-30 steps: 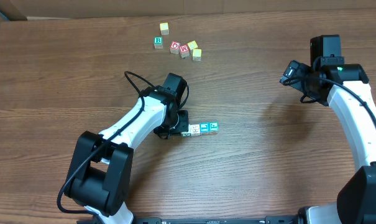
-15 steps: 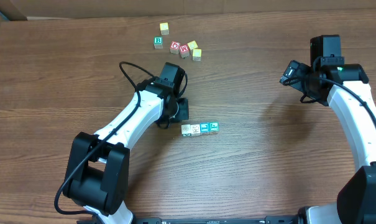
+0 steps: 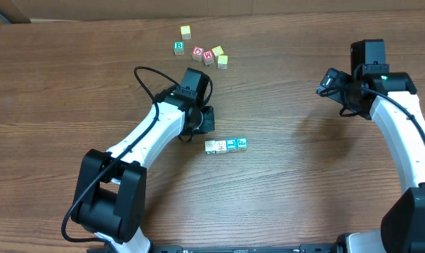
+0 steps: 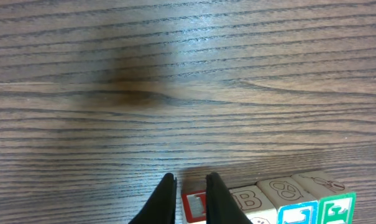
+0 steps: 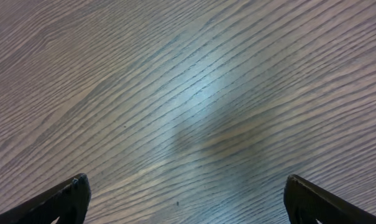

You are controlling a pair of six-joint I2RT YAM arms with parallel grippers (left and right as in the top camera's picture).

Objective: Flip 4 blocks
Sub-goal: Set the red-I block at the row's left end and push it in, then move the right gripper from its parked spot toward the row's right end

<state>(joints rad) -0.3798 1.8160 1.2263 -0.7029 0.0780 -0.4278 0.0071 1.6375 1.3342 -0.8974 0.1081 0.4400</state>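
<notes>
Both arms share one build: smooth white shell links joined by chunky black joint housings, each rising from a black base block at the near edge of the overhead view. A thin black cable loops free above the left arm's white forearm [image 3: 150, 132]. The right arm's white forearm [image 3: 402, 133] ends in a boxy black wrist module (a small green light glows on it). The gripper fingers [image 4: 163, 200] are slim, matte black and tapered.

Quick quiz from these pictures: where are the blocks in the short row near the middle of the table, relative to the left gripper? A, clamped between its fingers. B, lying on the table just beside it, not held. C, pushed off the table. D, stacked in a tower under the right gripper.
B: the overhead view shows the row of blocks lying flat on the table, apart from the left gripper, whose narrow jaws hold nothing.
</notes>
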